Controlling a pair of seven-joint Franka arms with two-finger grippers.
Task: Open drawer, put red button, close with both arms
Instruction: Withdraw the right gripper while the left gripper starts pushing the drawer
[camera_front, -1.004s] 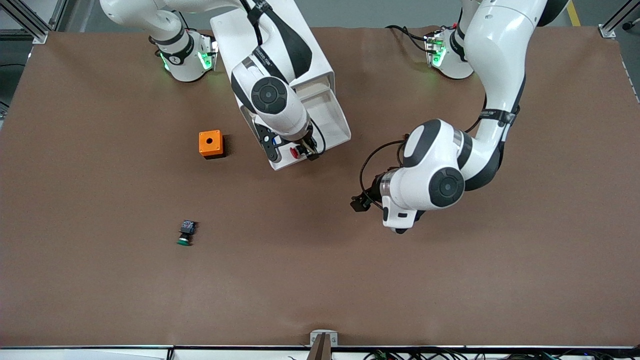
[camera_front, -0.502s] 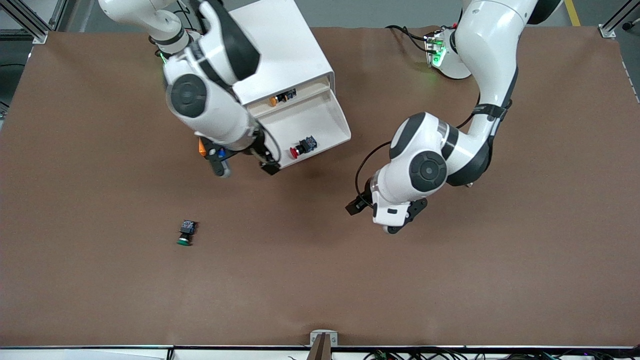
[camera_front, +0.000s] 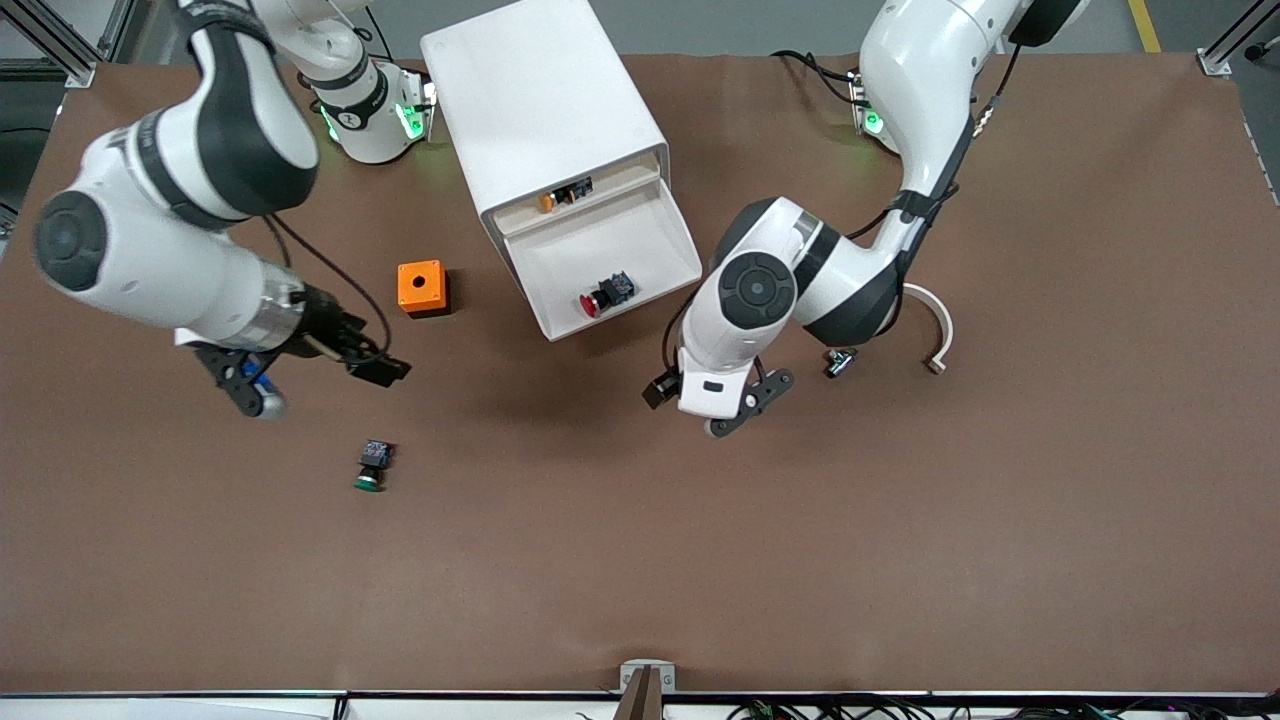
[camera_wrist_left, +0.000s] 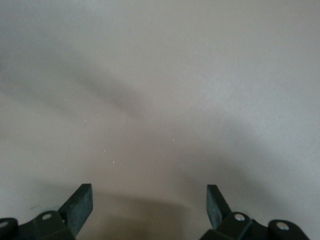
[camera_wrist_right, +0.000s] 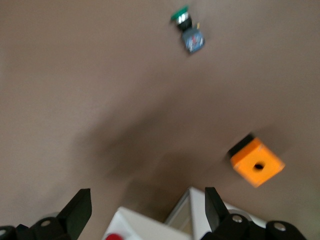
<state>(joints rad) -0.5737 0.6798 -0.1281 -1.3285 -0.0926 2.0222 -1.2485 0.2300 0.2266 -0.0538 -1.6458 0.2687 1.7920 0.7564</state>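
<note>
Red button (camera_front: 604, 293) lies in the open drawer (camera_front: 655, 240) — placing done. Left gripper (camera_front: 712, 397), right gripper (camera_front: 312, 375) both wide, empty, over bare table (camera_front: 900, 520) — next, push drawer shut.

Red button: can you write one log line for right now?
red button: in open drawer | left gripper: open, empty | right gripper: open, empty | closing: not yet done

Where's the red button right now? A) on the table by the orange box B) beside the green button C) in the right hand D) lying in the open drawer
D: the red button lies in the pulled-out drawer, clear of both empty hands.
</note>
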